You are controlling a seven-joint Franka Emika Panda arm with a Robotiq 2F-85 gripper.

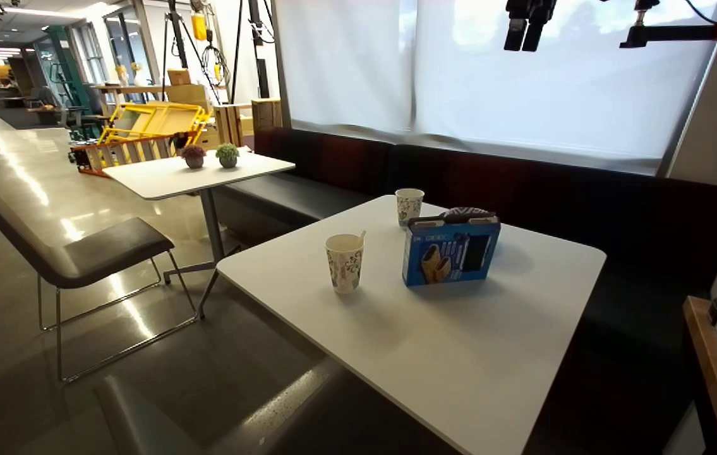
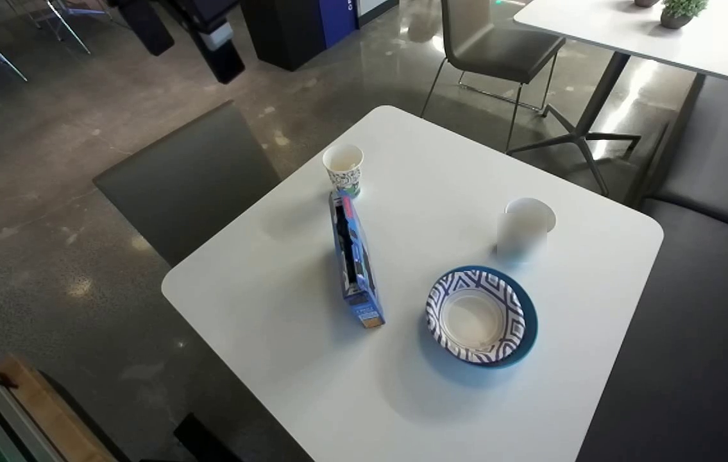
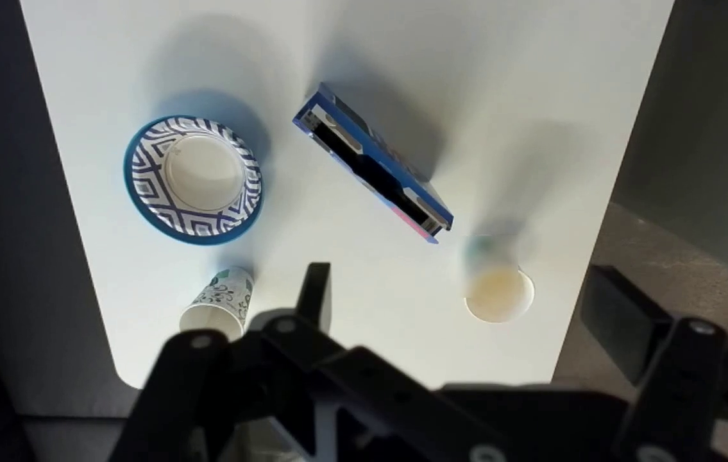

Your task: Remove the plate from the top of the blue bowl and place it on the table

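Table, white, dark bench alongside, glossy floor, plate atop bowl, pincer apart

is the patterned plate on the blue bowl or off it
On. In an exterior view the patterned plate sits on the blue bowl, whose rim shows past the plate's edge; the wrist view agrees.

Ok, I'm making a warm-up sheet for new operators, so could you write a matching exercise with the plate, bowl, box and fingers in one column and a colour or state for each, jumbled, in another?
Things
1. plate
2. bowl
3. box
4. fingers

Colours and states
A. upright on the table, picture printed on its side
B. pale centre, dark pattern around it
C. spread apart, gripping nothing
D. round and blue, with something resting on top

Pairs: 1-B; 2-D; 3-A; 4-C
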